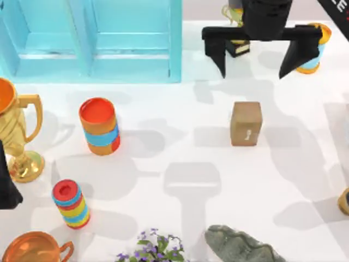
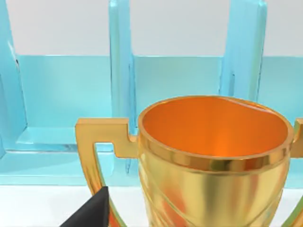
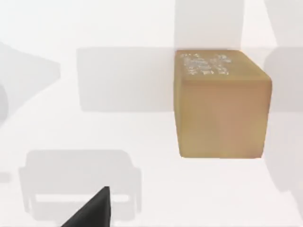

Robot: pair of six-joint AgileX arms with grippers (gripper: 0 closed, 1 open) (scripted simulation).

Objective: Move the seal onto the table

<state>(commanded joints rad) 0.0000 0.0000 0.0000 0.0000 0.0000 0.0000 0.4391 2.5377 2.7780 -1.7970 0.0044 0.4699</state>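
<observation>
The seal is a small tan-brown block with a pale keyhole mark, standing on the white table right of centre. My right gripper hovers beyond it toward the back of the table, open, its two black fingers spread wide with nothing between them. In the right wrist view the seal rests alone on the white surface, clear of one dark fingertip. My left arm is parked at the table's left edge beside a gold trophy.
A light-blue cabinet fills the back left. Two striped cylinders and the gold trophy stand at left. A copper cup, flowers and a grey-green rock figure line the front. Another striped cylinder stands back right.
</observation>
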